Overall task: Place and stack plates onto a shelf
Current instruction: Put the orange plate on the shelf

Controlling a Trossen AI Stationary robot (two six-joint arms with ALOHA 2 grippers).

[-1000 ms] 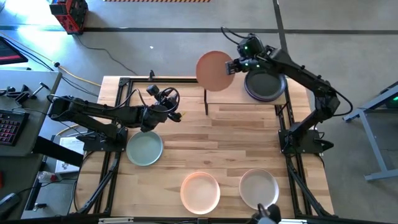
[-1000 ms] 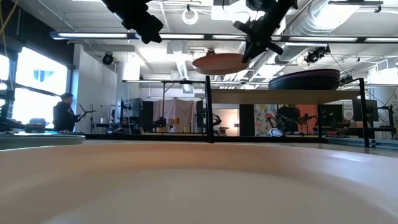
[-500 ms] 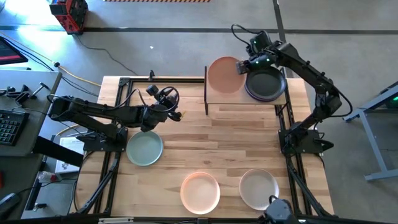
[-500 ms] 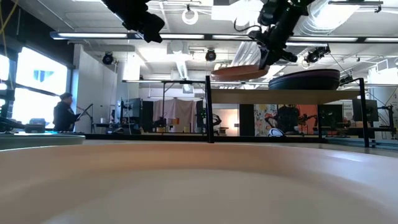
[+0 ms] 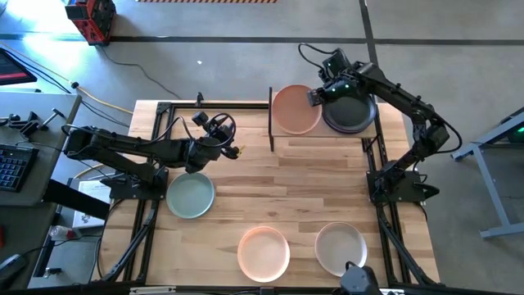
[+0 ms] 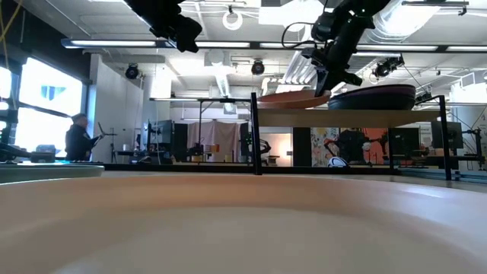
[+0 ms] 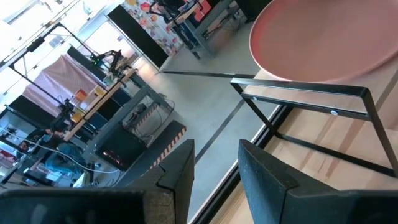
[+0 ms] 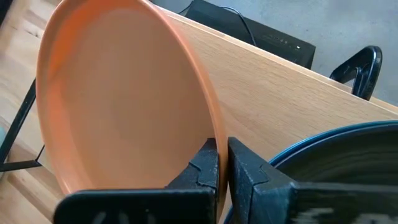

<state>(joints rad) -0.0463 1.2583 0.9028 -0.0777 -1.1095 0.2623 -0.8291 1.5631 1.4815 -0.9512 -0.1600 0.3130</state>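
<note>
Up at the shelf (image 5: 304, 141), the right gripper (image 5: 314, 96) is clamped shut on the rim of a peach-pink plate (image 5: 295, 110), its fingers (image 8: 208, 163) pinched tight over the plate's edge. That plate lies over the shelf's left half, at about 12 o'clock on the table, just beside a stack of dark plates (image 5: 350, 112) on the shelf's right half. From the low view the held plate sits roughly level, low over the board. The left gripper (image 5: 196, 157) hangs empty with its fingers apart at about 10 to 11 o'clock, up and to the right of the sage green plate (image 5: 191, 197). Another peach-pink plate (image 5: 264, 251) and a beige plate (image 5: 341, 248) rest near 6 o'clock.
</note>
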